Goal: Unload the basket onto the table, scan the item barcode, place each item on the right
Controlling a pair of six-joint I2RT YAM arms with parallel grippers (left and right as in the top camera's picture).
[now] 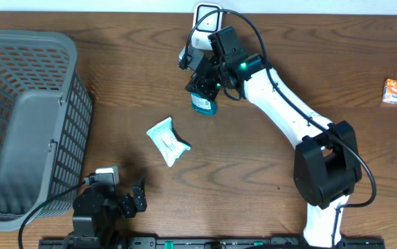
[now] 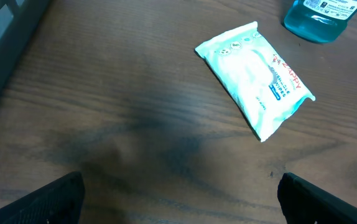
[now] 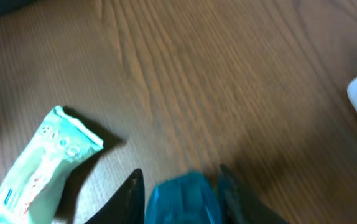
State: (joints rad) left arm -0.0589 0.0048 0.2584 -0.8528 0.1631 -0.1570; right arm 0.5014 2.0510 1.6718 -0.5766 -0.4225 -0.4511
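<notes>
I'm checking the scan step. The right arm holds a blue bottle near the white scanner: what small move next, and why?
Probably let go of the bottle and draw the gripper away. The right gripper has the bottle between its jaws, yet it stands on the table short of the scanner, and whether its barcode faces the scanner can't be told.

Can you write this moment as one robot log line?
right end effector: gripping blue bottle | left end effector: open | wipes pack: on table
</notes>
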